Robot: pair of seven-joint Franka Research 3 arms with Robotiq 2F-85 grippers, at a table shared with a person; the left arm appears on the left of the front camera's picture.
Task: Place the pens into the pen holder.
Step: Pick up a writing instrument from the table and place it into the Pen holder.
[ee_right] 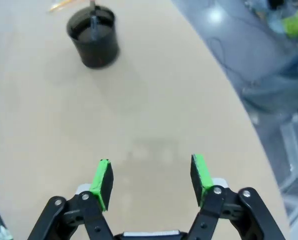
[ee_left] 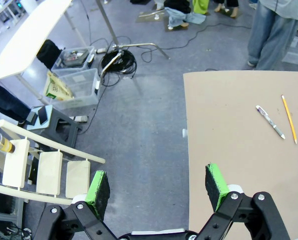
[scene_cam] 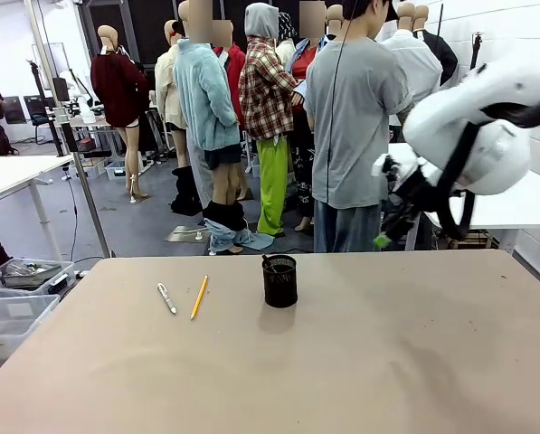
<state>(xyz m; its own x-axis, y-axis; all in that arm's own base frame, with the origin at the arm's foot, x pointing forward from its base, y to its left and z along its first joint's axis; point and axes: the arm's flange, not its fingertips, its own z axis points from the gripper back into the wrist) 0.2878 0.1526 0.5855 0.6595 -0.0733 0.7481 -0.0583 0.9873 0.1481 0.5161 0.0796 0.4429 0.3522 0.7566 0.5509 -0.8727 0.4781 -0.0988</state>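
Fetching white pen (scene_cam: 165, 297) next, likely | right gripper (ee_right: 151, 170) released, empty; holder (ee_right: 95, 46) ahead, pen beyond | best pinch across mid-barrel.

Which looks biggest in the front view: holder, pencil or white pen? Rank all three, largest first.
1. Holder: bulkiest by far.
2. Pencil: longer than the pen, but thinner.
3. White pen: shortest.
They sit at about the same depth, so nearness hardly skews this.
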